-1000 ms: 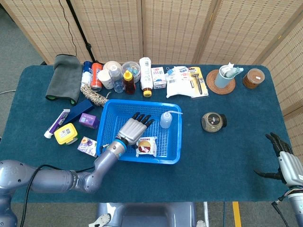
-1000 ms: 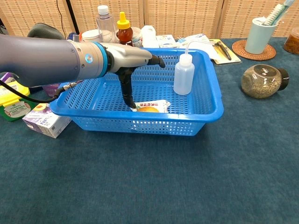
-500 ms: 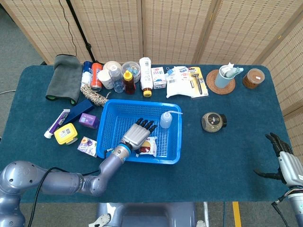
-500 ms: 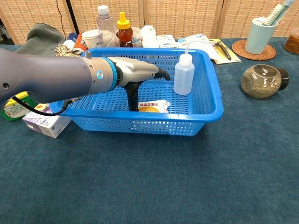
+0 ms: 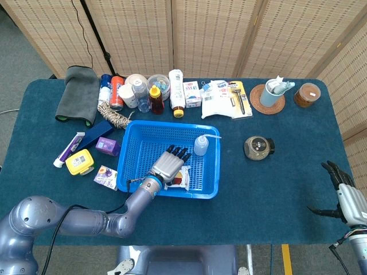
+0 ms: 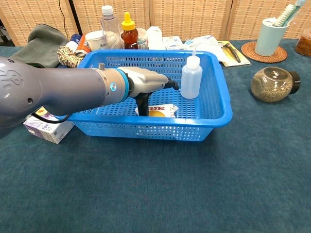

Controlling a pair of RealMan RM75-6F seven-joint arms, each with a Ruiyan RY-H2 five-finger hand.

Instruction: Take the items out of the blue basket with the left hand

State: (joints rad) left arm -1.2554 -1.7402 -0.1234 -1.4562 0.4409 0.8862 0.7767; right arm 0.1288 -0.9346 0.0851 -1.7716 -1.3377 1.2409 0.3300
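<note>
The blue basket (image 5: 217, 167) (image 6: 214, 119) stands left of the table's middle. Inside lie a flat snack packet (image 5: 183, 179) (image 6: 165, 110) at the front and an upright clear squeeze bottle (image 5: 200, 145) (image 6: 190, 77) at the back right. My left hand (image 5: 169, 164) (image 6: 146, 83) is inside the basket, its fingers stretched flat above the packet's left part and its thumb pointing down beside the packet. It holds nothing that I can see. The fingertips reach close to the squeeze bottle. My right hand (image 5: 343, 191) hangs open over the table's right front part.
Bottles, a honey bottle (image 5: 156, 98) (image 6: 128, 31) and boxes line the back behind the basket. A grey cloth (image 5: 77, 94), rope (image 5: 113, 117) and small boxes (image 5: 79, 162) lie to its left. A round jar (image 5: 258, 146) (image 6: 272, 83) lies to its right, a toothbrush cup (image 5: 272, 93) at the back right.
My left hand has slid forward and to the right in the basket, from the packet's left side to over it, its fingertips now nearer the squeeze bottle. The right hand has not moved.
</note>
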